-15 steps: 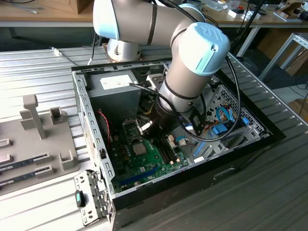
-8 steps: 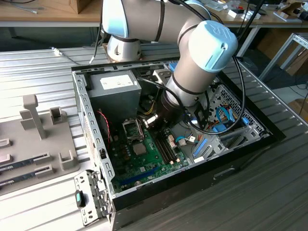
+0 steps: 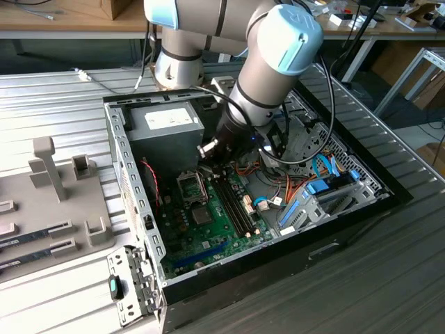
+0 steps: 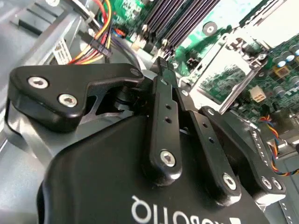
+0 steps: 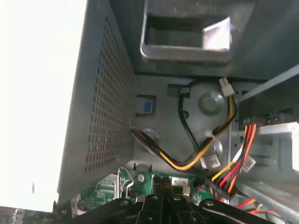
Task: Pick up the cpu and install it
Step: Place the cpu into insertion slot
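Observation:
My gripper (image 3: 208,158) hangs inside the open computer case (image 3: 128,174), just above the green motherboard and next to the dark metal socket frame (image 3: 191,186). In the second wrist view the black fingers (image 4: 164,107) run together to the gripper tip (image 4: 161,65), and the socket frame (image 4: 223,79) lies just beyond it. Seen in the first wrist view, the gripper (image 5: 163,185) is shut, with nothing visible between the fingers. The cpu is hidden.
The grey power-supply box (image 3: 167,129) stands at the case's back, its perforated wall (image 5: 100,93) close by. Black memory slots (image 3: 233,202) run beside the socket. Coloured cables (image 3: 278,188) crowd the exterior view's right. A grey tray (image 3: 69,209) with memory sticks lies outside the case.

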`<move>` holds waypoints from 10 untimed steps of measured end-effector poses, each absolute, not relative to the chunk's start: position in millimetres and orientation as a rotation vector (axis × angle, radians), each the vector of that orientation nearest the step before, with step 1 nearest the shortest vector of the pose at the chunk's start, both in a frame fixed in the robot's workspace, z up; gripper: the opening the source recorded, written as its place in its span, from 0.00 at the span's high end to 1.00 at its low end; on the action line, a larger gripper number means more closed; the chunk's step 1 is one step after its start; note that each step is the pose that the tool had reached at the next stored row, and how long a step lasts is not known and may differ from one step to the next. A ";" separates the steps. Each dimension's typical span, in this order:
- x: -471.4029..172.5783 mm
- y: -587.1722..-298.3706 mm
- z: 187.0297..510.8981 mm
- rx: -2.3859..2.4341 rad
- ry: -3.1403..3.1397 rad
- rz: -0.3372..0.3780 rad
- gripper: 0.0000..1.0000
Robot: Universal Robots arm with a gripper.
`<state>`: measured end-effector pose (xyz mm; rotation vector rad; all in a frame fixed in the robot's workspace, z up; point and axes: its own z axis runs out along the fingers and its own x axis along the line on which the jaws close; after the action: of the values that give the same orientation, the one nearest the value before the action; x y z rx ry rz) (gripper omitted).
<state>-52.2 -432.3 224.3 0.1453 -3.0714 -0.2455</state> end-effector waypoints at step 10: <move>-53.2 -432.3 220.0 0.384 -3.033 -0.301 0.89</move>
<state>-53.2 -432.3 220.0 0.3835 -3.0327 -0.3007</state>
